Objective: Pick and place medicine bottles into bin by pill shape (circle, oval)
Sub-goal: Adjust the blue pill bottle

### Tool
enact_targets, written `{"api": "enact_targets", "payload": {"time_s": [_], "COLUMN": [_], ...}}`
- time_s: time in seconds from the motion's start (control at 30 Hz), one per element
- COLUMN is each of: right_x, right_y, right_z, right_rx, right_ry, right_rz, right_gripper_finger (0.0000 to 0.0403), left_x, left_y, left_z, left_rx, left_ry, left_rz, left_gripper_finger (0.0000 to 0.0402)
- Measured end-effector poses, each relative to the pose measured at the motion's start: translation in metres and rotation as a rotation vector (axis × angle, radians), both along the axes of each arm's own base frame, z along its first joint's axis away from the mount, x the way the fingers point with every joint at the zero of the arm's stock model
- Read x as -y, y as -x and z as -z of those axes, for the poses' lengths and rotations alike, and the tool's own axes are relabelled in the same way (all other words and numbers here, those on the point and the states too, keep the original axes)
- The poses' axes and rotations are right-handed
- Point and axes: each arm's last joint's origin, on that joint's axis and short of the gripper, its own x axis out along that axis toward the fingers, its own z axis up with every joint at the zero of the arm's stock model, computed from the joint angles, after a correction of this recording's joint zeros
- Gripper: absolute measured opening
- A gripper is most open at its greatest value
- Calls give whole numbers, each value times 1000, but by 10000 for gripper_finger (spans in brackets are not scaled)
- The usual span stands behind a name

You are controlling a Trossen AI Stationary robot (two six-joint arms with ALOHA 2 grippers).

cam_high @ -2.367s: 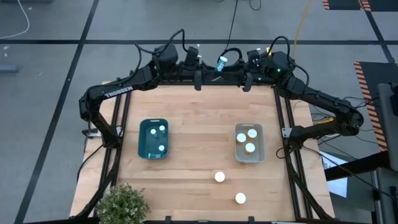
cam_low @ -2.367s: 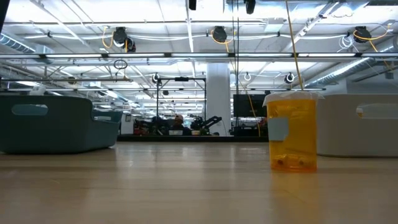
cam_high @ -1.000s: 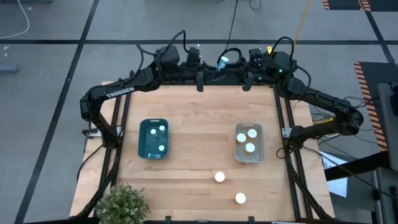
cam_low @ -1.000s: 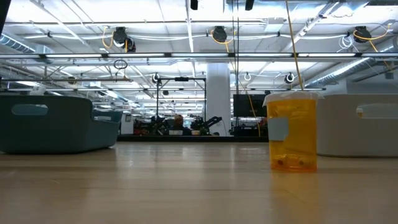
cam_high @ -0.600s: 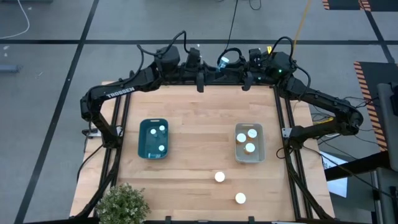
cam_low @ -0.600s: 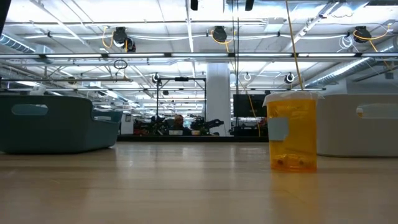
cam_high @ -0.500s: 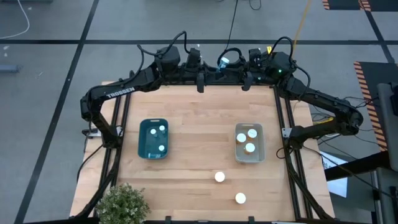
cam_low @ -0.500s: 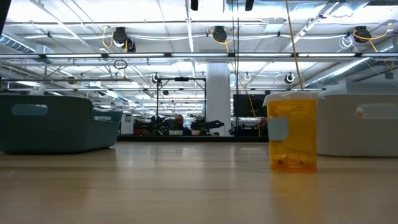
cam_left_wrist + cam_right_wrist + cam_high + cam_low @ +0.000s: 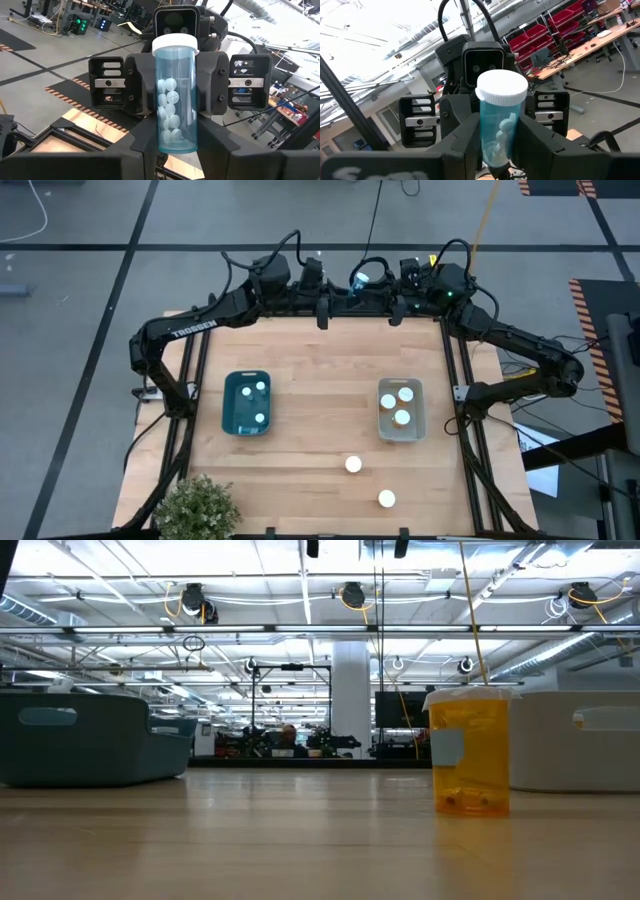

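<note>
Wooden table (image 9: 310, 370), workshop behind, both hands clamping blue bottle (image 9: 175, 95)

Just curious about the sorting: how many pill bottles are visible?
9 white-capped medicine bottles: three in the teal plastic bin, three in the clear plastic bin, two on the wooden table, one blue held aloft. More may hide.

High cam looks straight down on whole desk (image 9: 320, 395). Low cam sits at desk level, facing room. Wrist cams face each other close-up, both sharing one blue bottle (image 9: 175, 95) w/ white cap
</note>
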Motion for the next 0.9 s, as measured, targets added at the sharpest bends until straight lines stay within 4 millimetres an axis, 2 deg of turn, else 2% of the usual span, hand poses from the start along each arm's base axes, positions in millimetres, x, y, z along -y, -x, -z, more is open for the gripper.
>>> {"api": "enact_targets", "payload": {"time_s": [0.27,0.6,0.77,0.9], "right_x": [0,1,0,-1], "right_y": [0,0,0,-1], "right_z": [1,2,4,8], "right_rx": [-10,-20,-36,-85], "right_ry": [-3,-9,-5,-7], "right_rz": [-1,2,-48,-95], "right_gripper_finger": [98,100,99,100], "left_x": [0,1,0,1], "left_y": [1,2,25,47], "left_z": [3,8,7,3], "left_rx": [-38,-89,-220,-309], "left_ry": [34,141,179,159], "left_rz": [48,115,131,119], "left_gripper_finger": [130,256,306,325]}}
